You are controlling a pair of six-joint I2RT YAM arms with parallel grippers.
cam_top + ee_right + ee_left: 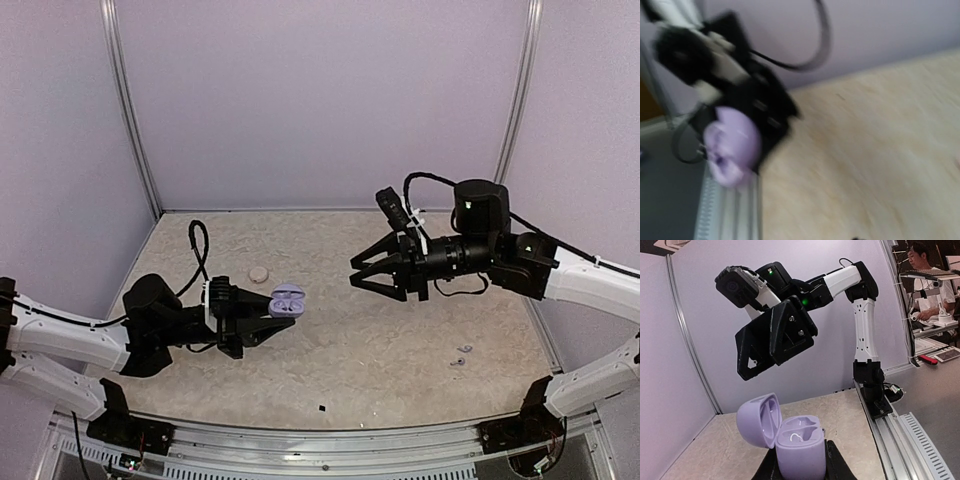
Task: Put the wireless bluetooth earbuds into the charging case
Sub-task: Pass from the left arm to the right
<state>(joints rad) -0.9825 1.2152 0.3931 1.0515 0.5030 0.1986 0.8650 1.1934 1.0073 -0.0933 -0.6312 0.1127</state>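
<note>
My left gripper is shut on the base of a lilac charging case and holds it above the table, lid hinged open. In the left wrist view the case stands upright between my fingers, its two sockets look empty. My right gripper hangs in the air to the right of the case, jaws apart and empty; it also shows in the left wrist view. Two tiny pale earbuds lie on the table at the right front. The right wrist view is blurred; it shows the case.
A small beige round pebble-like thing lies on the table behind the left gripper. A black speck lies near the front edge. Lilac walls with metal posts close in the back and sides. A metal rail runs along the near edge.
</note>
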